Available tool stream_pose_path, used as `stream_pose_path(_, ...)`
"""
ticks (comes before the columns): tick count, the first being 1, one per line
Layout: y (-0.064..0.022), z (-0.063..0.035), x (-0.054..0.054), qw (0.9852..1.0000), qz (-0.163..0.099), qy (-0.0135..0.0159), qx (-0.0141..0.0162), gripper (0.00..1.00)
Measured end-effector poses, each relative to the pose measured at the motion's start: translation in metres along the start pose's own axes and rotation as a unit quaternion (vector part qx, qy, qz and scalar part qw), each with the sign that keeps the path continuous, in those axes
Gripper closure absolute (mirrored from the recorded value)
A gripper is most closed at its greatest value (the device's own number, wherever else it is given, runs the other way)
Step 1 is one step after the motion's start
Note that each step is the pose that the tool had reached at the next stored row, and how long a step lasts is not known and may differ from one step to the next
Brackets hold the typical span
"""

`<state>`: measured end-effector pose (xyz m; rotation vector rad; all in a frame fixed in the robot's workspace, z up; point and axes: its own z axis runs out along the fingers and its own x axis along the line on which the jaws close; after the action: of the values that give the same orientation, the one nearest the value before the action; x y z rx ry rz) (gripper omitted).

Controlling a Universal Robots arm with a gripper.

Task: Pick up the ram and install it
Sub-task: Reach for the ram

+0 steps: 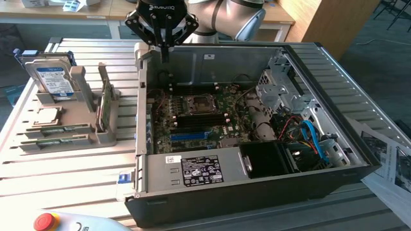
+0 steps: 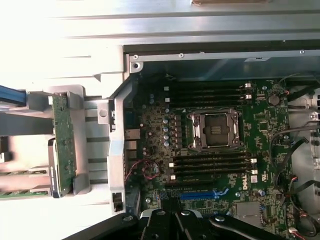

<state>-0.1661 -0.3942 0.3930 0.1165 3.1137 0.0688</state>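
Exterior view: tool (image 1: 165, 57) closed above case (image 1: 270, 190); ram (image 1: 61, 129) in holder (image 1: 96, 137).

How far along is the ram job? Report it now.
Done: nothing that shows. The ram lies in the holder beside the case, and the board's slots look empty. In hand: nothing; the gripper is shut and empty above the board's left part. Left: the pickup and the install, neither yet done.
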Motion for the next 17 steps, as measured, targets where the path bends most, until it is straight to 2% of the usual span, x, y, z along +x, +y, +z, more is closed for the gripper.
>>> stream_pose_path(11,-0.0011,-0.0006,0.026,1.0000,0.000,-0.0003,-0.0001,0.89)
stream_pose_path(13,-0.0015,-0.0008,0.034,1.0000,0.000,-0.0004,-0.0001,0.89)
stream_pose_path(17,-0.0021,-0.0011,0.044,1.0000,0.000,-0.0007,-0.0001,0.89)
